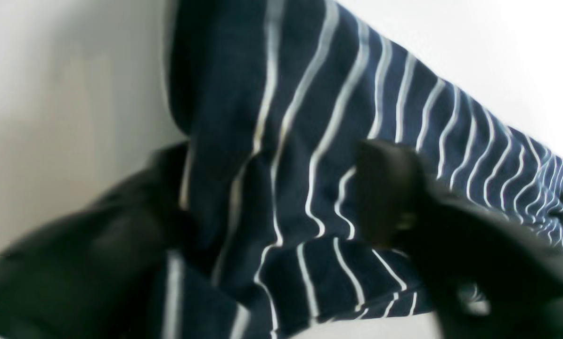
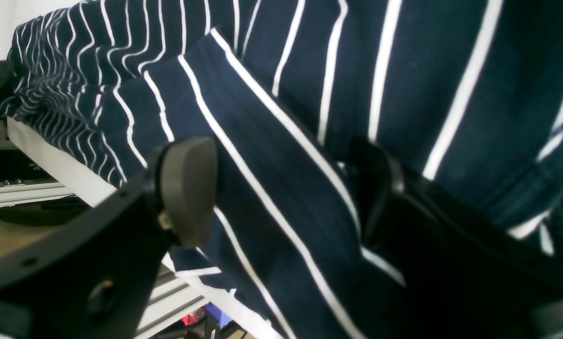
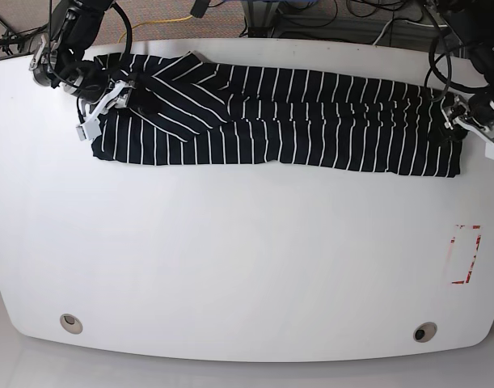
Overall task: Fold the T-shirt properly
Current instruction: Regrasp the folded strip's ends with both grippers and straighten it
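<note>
While the T-shirt (image 3: 279, 121) lies folded into a long band across the far side of the white table (image 3: 247, 267), we find one gripper at each of its ends. In the base view, the right gripper (image 3: 109, 103) sits at the band's left end, where a sleeve fold lies diagonally over the body, and the left gripper (image 3: 465, 121) sits at the right end.

We can read no brand, label or writing on the fabric. A red-outlined rectangular mark (image 3: 465, 255) lies on the table well apart from the shirt, near the right edge; any text in it is too small to tell.

In the right wrist view, the right gripper (image 2: 286, 188) stands with its jaws spread wide. One grey pad (image 2: 189, 188) and the opposite dark finger (image 2: 380, 188) flank a striped fold of the T-shirt (image 2: 281, 117), and whether they press it we cannot tell.

In the left wrist view, which is blurred, the left gripper (image 1: 281, 197) also stands spread, with striped cloth (image 1: 309, 117) between its two dark fingers (image 1: 385, 193). We cannot tell whether the cloth is pinched.
</note>
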